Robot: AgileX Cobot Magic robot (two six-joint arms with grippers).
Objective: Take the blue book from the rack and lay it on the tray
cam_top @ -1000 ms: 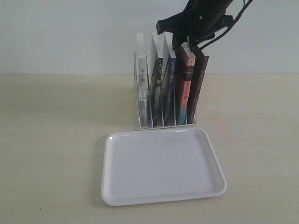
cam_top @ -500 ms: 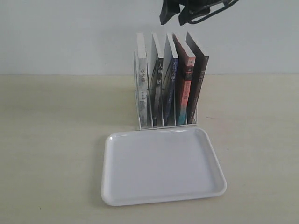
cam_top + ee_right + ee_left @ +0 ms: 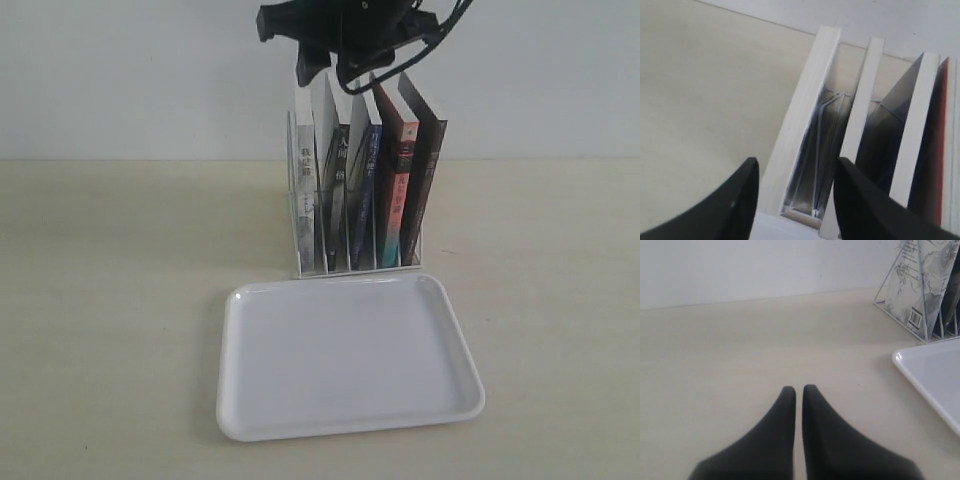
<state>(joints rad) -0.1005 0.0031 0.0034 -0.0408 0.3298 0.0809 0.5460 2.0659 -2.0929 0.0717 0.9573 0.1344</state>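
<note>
The blue book (image 3: 362, 190) stands third from the left in the white wire rack (image 3: 297, 268), its narrow blue spine facing the white tray (image 3: 345, 365) that lies just in front. My right gripper (image 3: 328, 72) hangs open over the tops of the leftmost books, to the left of the blue book. From the right wrist, its open fingers (image 3: 864, 205) straddle the first two books' page edges, and the blue book (image 3: 885, 142) is off to one side. My left gripper (image 3: 796, 390) is shut on nothing, low over bare table.
Four other books share the rack: a pale grey one (image 3: 305, 190), a black-spined one (image 3: 337, 190), a pink-red and teal one (image 3: 396, 195) and a dark one (image 3: 422, 185). The left wrist view shows the rack's end (image 3: 920, 305) and a tray corner (image 3: 932, 372).
My right gripper rose from the tops of the right-hand books, then swung left and came down over the leftmost books. The books and tray have not moved.
</note>
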